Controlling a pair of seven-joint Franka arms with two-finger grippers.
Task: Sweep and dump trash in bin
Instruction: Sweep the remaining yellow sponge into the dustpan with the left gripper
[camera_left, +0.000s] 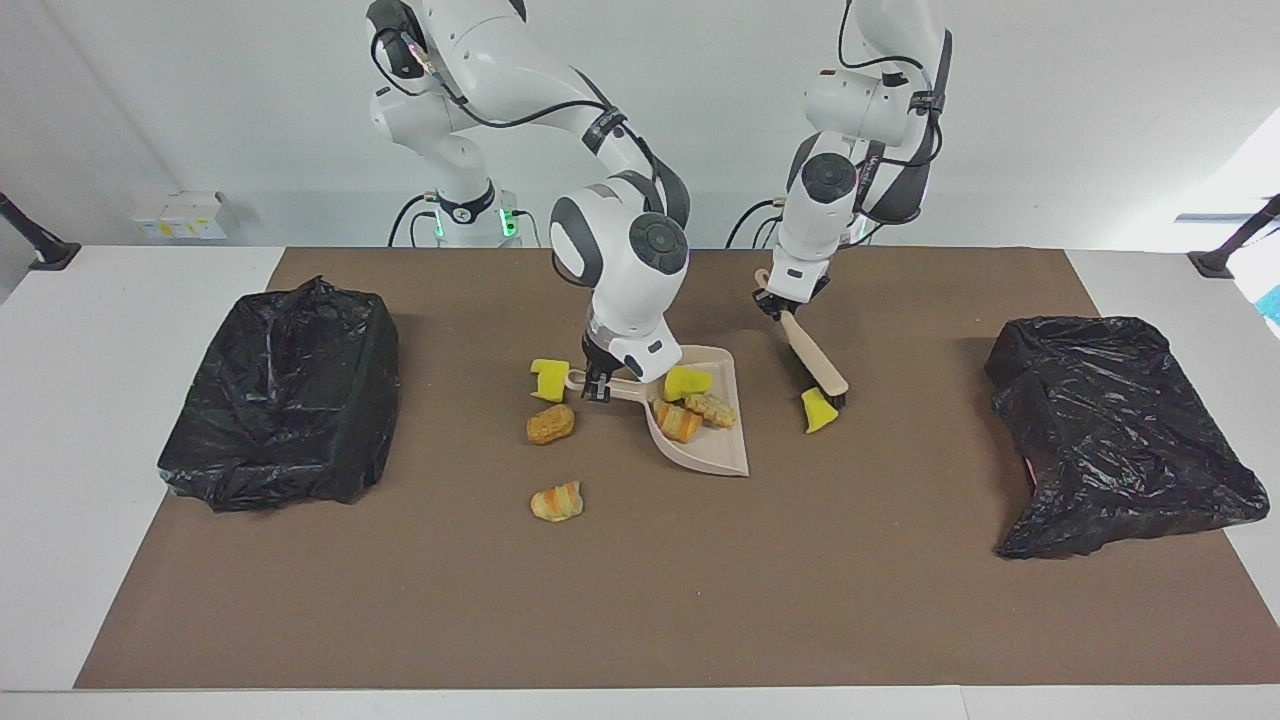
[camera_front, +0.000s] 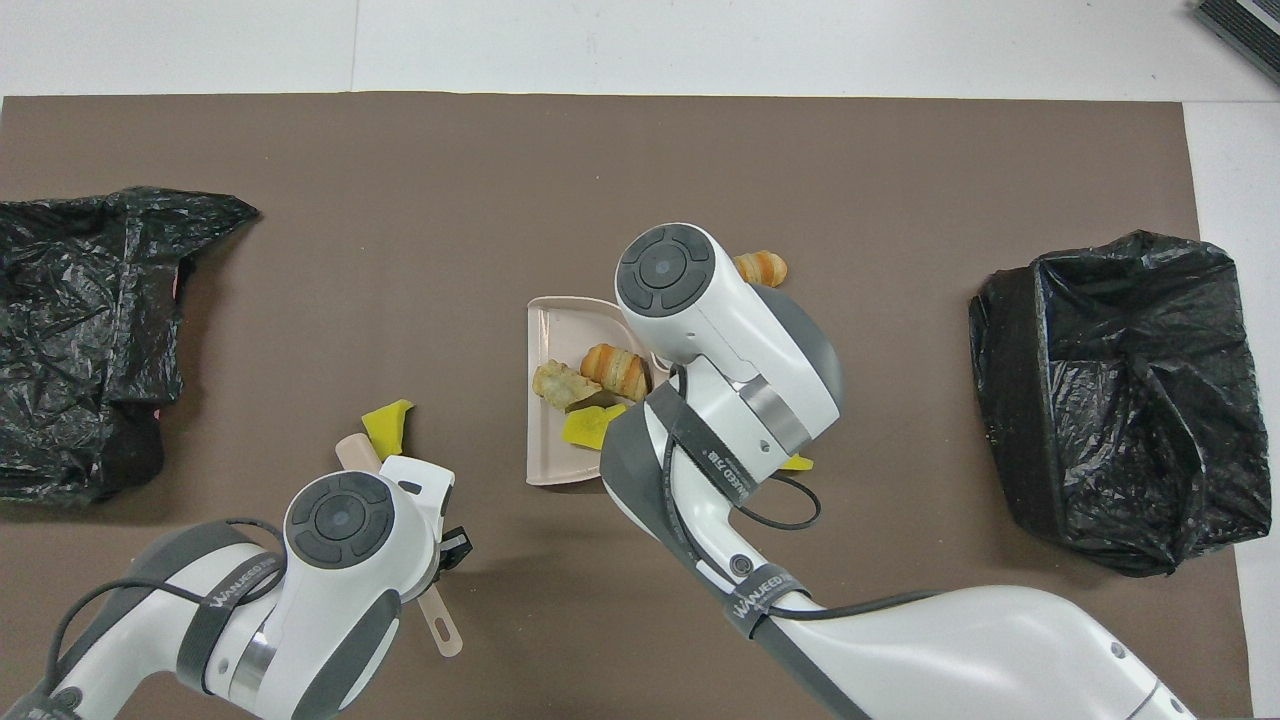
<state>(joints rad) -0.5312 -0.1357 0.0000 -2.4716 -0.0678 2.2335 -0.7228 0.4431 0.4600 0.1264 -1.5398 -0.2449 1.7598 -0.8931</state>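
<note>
Three scraps lie in the beige dustpan (camera_left: 712, 448): a yellow spongy chunk (camera_left: 686, 381), an orange-striped bread lump (camera_left: 676, 420) and a tan lump (camera_left: 711, 407) beside it. The right gripper (camera_left: 597, 385) has its fingers clamped on the dustpan's handle, and the pan rests on the brown mat (camera_left: 640, 600) that covers the middle of the surface. Just beside that handle, toward the right arm's end, sits another yellow chunk (camera_left: 548, 379), with a brown lump (camera_left: 550, 424) a little farther from the robots and a second orange-striped lump (camera_left: 556, 501) farther still, all three apart from the pan. The left gripper (camera_left: 787, 305) has its fingers shut on the handle of a small brush (camera_left: 815, 362), which slants down to the mat; its dark bristle end touches the seventh scrap, a yellow chunk (camera_left: 818, 411) lying near the pan's open edge toward the left arm's end. One bin lined with a black bag (camera_left: 285, 395) stands at the right arm's end of the mat, and another black-bagged bin (camera_left: 1115, 430) at the left arm's end, both well apart from the trash.
</note>
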